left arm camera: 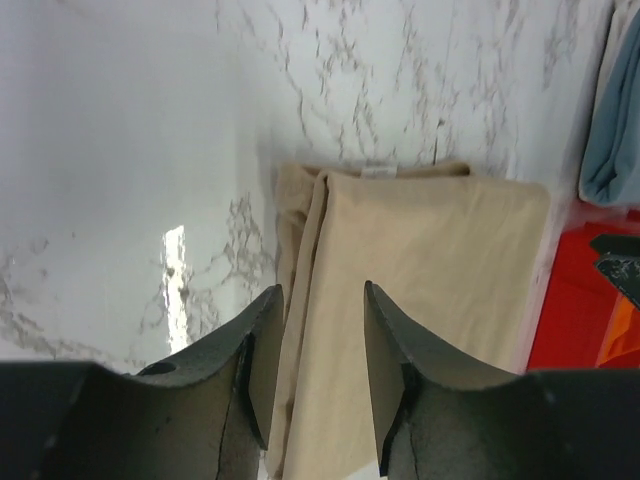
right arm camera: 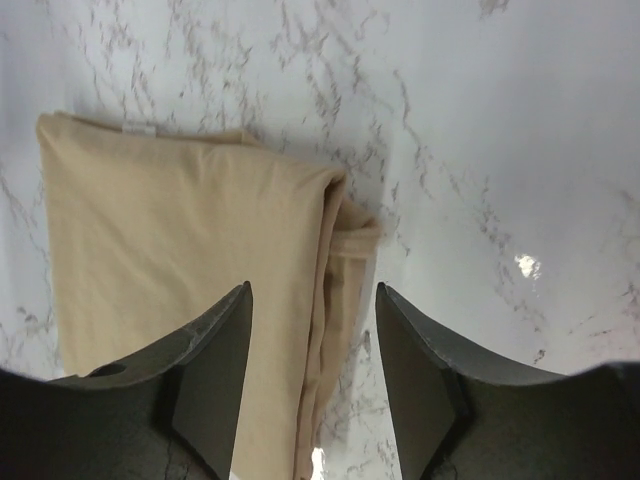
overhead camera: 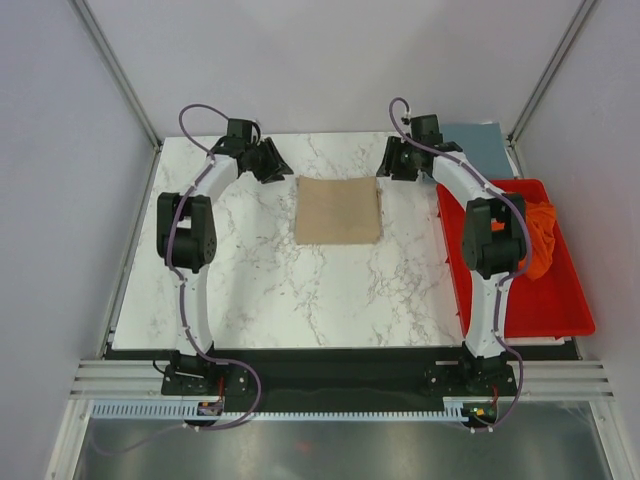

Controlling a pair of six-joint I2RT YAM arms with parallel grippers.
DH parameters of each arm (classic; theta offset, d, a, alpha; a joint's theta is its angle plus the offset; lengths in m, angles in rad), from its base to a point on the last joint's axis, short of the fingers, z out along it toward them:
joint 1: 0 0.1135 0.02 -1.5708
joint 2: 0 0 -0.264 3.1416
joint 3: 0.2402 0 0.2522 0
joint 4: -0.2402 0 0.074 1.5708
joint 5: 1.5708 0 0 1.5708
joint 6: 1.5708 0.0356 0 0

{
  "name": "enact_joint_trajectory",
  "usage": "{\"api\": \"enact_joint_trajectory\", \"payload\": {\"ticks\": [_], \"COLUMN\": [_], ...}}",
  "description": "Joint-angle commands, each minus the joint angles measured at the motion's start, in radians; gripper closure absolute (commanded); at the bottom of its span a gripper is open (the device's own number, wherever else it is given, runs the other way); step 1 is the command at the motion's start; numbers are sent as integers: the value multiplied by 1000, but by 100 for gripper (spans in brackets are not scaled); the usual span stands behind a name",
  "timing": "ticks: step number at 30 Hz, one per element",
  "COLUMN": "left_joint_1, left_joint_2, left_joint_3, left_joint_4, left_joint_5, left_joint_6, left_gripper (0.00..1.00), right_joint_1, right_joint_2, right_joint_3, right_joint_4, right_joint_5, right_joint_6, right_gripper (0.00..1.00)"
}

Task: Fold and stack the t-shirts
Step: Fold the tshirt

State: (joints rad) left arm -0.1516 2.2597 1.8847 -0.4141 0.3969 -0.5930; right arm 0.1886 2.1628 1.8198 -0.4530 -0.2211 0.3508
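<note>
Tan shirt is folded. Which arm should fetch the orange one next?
Right, probably. The orange t-shirt lies in the red tray beside the right arm; the right gripper is open and empty. The left gripper sits left of the tan t-shirt, farther away.

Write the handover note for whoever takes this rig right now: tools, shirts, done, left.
Tools: left tool open, empty, by the far left corner of the tan t-shirt; right tool open, empty, by its far right corner.
Shirts: tan t-shirt folded square mid-table; orange t-shirt crumpled in the red tray; blue-grey t-shirt flat at the far right corner, behind the tray.
Done: the tan fold.
Left: fold the orange one, check the blue-grey one, stack all three.
</note>
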Motion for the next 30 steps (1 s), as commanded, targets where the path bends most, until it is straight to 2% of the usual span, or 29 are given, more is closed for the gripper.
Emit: {"api": "enact_joint_trajectory", "payload": {"ticks": [1, 5, 11, 18, 22, 24, 30], "left_joint_1": [-28, -45, -48, -49, -48, -46, -45], "left_joint_2": [-120, -135, -86, -19, 17, 30, 57], "left_joint_3": [-128, -203, -216, -185, -165, -153, -145], "left_joint_4": [5, 8, 6, 8, 6, 8, 6], "left_joint_5": [59, 66, 83, 77, 62, 66, 76], "left_joint_6": [111, 142, 145, 148, 148, 148, 145], "left_gripper": [54, 52, 53, 60, 67, 73, 75], "right_joint_1": [9, 8, 2, 2, -5, -14, -41], "right_joint_2": [-74, -41, 31, 104, 155, 169, 181], "right_joint_3": [-66, -60, -39, -25, 9, 12, -52], "right_joint_4": [13, 13, 4, 37, 50, 60, 167], "right_joint_5": [-156, -187, -240, -254, -239, -248, -342], "right_joint_6": [-122, -185, -202, -184, -191, -193, -168], "right_gripper": [39, 37, 37, 37, 38, 41, 70]}}
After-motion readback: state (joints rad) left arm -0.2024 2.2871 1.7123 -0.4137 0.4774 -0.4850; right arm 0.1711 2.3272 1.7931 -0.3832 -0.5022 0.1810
